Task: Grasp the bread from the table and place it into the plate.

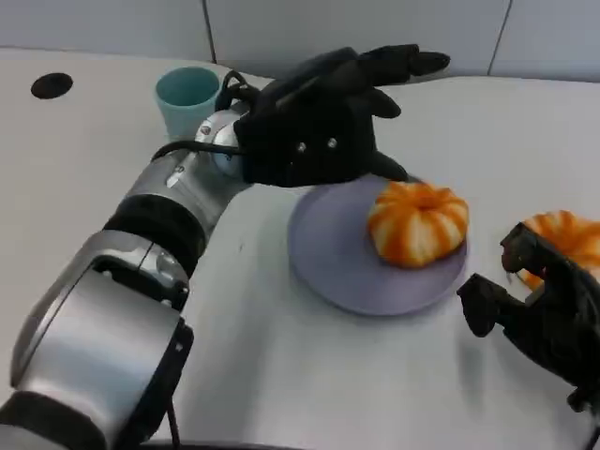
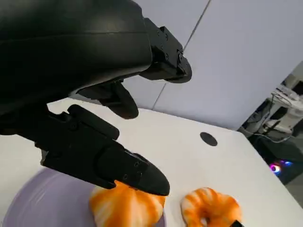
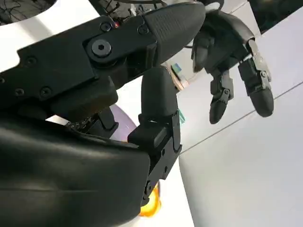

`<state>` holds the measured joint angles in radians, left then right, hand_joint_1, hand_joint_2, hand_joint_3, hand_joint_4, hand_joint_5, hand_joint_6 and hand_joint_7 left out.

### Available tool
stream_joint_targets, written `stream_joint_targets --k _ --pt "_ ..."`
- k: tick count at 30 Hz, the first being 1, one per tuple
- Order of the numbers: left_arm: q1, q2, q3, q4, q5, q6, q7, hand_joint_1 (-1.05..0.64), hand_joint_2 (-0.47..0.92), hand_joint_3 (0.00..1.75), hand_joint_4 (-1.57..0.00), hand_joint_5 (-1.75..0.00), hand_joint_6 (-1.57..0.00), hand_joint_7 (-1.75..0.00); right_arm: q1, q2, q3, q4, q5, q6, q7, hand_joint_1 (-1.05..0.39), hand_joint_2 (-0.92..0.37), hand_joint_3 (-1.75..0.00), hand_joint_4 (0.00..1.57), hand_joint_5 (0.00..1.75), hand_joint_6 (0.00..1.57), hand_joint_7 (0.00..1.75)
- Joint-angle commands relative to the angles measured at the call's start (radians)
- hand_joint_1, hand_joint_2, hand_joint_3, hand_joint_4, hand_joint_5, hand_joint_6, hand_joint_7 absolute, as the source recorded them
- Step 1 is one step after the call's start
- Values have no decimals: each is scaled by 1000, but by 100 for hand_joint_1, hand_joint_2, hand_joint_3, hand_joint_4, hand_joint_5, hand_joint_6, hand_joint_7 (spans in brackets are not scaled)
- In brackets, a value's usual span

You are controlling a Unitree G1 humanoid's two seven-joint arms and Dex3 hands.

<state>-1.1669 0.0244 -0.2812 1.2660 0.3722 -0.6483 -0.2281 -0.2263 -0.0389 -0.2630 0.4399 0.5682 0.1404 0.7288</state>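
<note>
Two orange-and-white breads show in the head view. At five o'clock the right hand (image 1: 548, 314) hovers above the table (image 1: 281, 375), fingers apart, gripping nothing; a second bread (image 1: 567, 239) lies just beyond it, off the plate. Toward the centre, one bread (image 1: 417, 222) sits on the lilac plate (image 1: 328, 253). At twelve o'clock the left hand (image 1: 323, 117) hovers above the plate's far rim, fingers spread, empty. At eleven o'clock stands a teal cup (image 1: 187, 98).
</note>
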Motion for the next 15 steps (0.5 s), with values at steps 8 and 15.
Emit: stream_joint_targets --k 8,15 --pt "80 70 141 -24 -173 -17 -209 -57 90 0 -43 -35 -62 -1 10 -6 -5 -13 5 -3 -5 -40 -87 0 90 175 67 175" --pt "148 100 367 -24 -458 156 -527 -61 92 12 -43 -51 -61 -1 -5 -16 -10 12 13 7 13 -39 -88 0 91 175 68 175"
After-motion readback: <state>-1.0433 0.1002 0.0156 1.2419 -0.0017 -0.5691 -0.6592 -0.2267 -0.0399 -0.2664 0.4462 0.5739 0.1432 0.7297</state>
